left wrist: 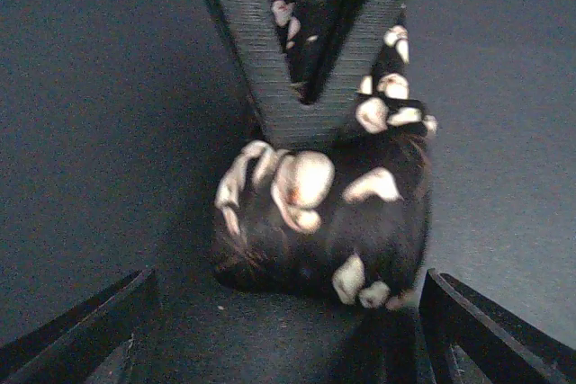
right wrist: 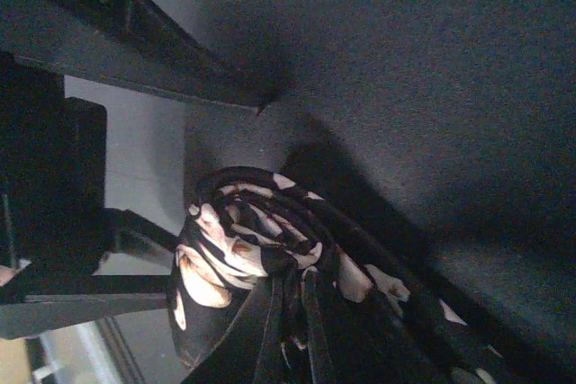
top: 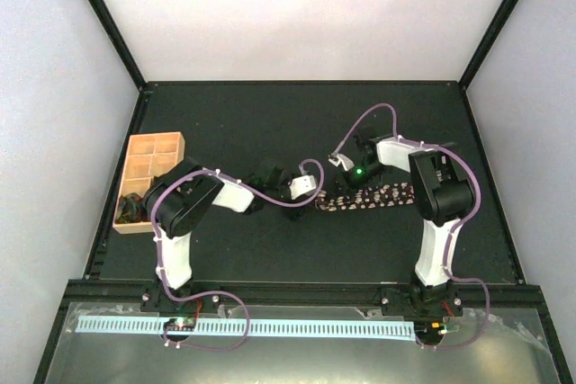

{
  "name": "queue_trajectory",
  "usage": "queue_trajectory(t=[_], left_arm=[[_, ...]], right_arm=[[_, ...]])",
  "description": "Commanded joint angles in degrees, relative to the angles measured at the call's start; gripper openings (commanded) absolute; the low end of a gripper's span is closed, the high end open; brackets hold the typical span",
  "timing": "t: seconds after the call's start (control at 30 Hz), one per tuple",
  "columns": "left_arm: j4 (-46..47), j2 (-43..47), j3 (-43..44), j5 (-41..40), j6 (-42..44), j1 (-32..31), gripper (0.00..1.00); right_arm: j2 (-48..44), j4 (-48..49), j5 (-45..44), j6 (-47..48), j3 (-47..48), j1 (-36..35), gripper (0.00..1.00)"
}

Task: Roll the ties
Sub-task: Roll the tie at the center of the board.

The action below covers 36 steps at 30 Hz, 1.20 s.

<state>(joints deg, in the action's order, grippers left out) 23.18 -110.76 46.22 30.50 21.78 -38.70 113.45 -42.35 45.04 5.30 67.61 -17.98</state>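
The tie [top: 373, 196], dark with pale speckles, lies flat across the mat's middle, its left end wound into a roll [left wrist: 324, 218]. My right gripper [top: 349, 184] is shut on that roll from above. Its fingers [left wrist: 297, 87] form a V with fabric pinched between them, and the coil [right wrist: 243, 231] shows at their tips in the right wrist view [right wrist: 292, 285]. My left gripper [top: 310, 191] is open just left of the roll, its fingers [left wrist: 99, 330] spread on either side, not touching it.
A tan wooden compartment tray [top: 155, 143] stands at the mat's left edge, with a dark bundle [top: 131, 210] in its near compartment. Purple cables [top: 382, 112] loop over both arms. The black frame rail [top: 297, 84] bounds the mat at the back.
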Motion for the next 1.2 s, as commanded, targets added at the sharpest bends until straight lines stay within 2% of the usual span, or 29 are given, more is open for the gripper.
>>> queue_trajectory(t=[0.0,0.3,0.37,0.53,0.63,0.77,0.87,1.0,1.17], left_arm=[[6.0,-0.2,-2.1,7.7,-3.4,0.2,0.82],[9.5,-8.3,4.0,7.3,-5.8,-1.8,0.81],[9.6,-9.5,4.7,6.6,-6.5,-2.3,0.77],[6.5,-7.8,2.8,1.9,-2.8,-3.1,0.51],[3.2,-5.1,0.5,-3.3,0.6,-3.4,0.42],[-0.2,-2.4,-1.6,-8.2,5.0,-3.8,0.4],[-1.9,-1.5,-2.1,-10.1,6.5,-4.1,0.4],[-3.2,-1.5,-2.1,-10.8,7.9,-4.6,0.41],[-3.9,-1.6,-2.1,-11.2,8.7,-5.1,0.42]], right_arm=[[-0.5,0.4,-13.9,5.9,-2.3,-0.2,0.02],[-1.9,3.1,-15.2,4.9,-4.2,-0.2,0.02],[-2.2,4.1,-14.5,4.3,-4.2,-0.2,0.02],[-2.0,4.0,-13.1,3.5,-3.2,-0.2,0.03],[-3.0,1.5,-11.0,3.9,-2.0,-0.1,0.18],[-4.4,-3.6,-5.3,3.7,0.2,1.7,0.35],[-3.5,-7.9,3.1,2.7,2.3,3.9,0.47],[-2.1,-10.1,10.3,1.2,2.8,2.9,0.53],[-0.7,-8.8,6.5,0.5,2.1,-0.4,0.5]])
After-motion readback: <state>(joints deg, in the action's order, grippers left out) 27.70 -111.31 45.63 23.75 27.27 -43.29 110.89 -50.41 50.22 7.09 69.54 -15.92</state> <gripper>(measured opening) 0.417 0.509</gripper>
